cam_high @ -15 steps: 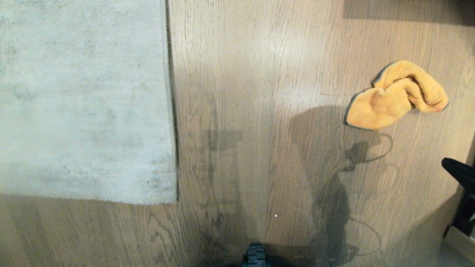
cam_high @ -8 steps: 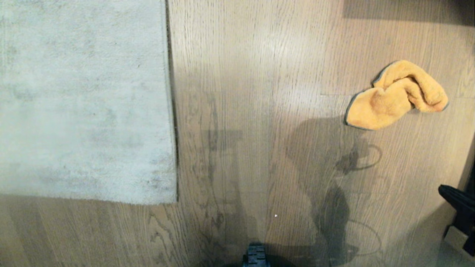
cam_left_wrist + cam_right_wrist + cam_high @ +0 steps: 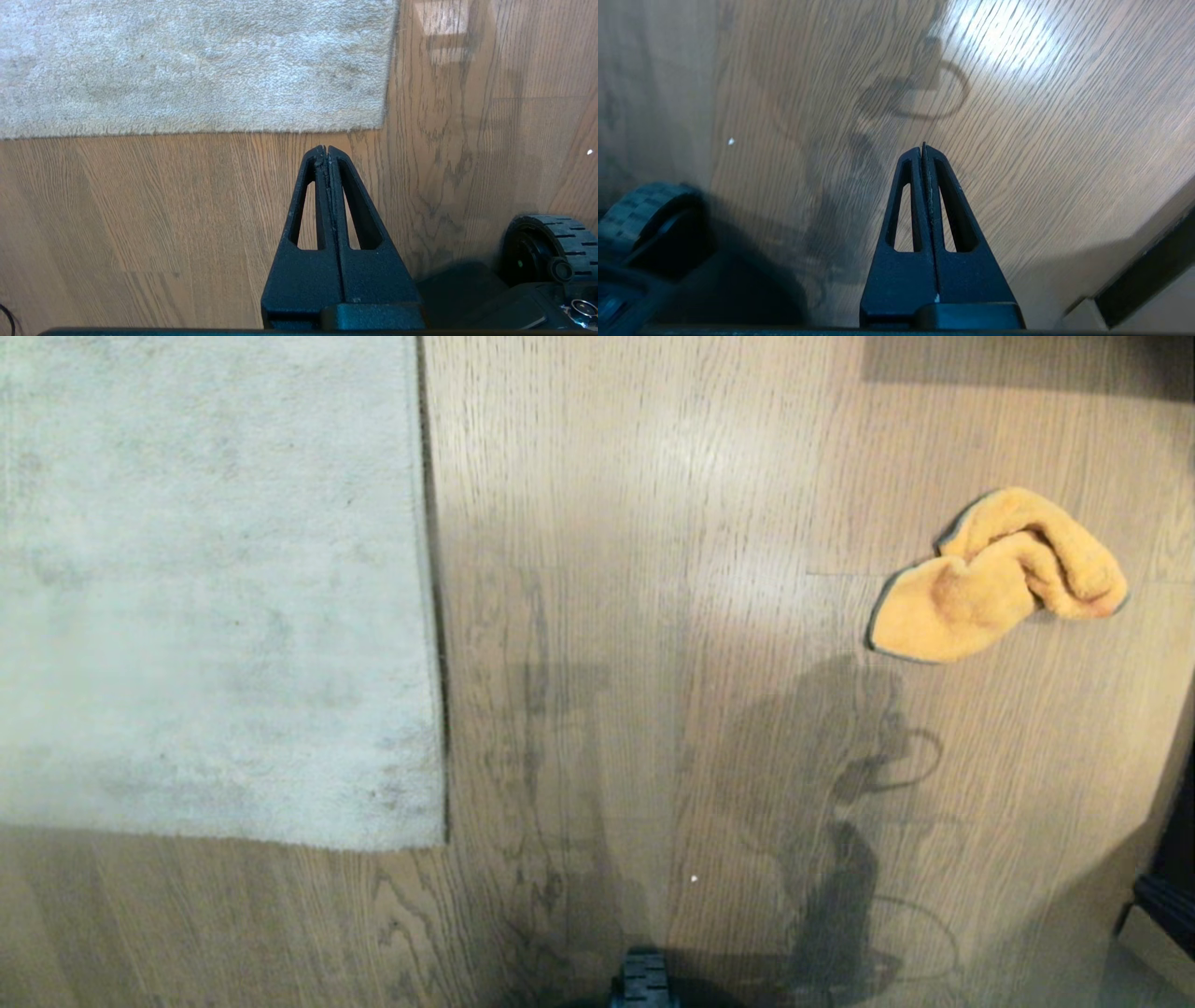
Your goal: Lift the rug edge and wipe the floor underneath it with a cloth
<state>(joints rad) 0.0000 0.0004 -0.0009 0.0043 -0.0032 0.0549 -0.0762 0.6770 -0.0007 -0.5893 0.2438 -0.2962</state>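
Head view: rug [image 3: 215, 588] lies flat at left, its rug edge [image 3: 431, 616] running straight down the floor [image 3: 653, 523]. The cloth [image 3: 994, 579] sits bunched at right, well apart from the rug. Neither arm is clearly in view. Risk: the rug gets raised with no cloth in hand, since the two lie far apart.

Left wrist view: left gripper [image 3: 327, 148], fingers clenched and empty, hangs over bare floor near the rug corner [image 3: 380, 121]. Clenched fingers would likely skid over the flat pile instead of getting under it.

Right wrist view: right gripper [image 3: 923, 145], fingers clenched and empty, over bare planks; cloth not in sight. Closing in without parting first would likely shove the cloth away.
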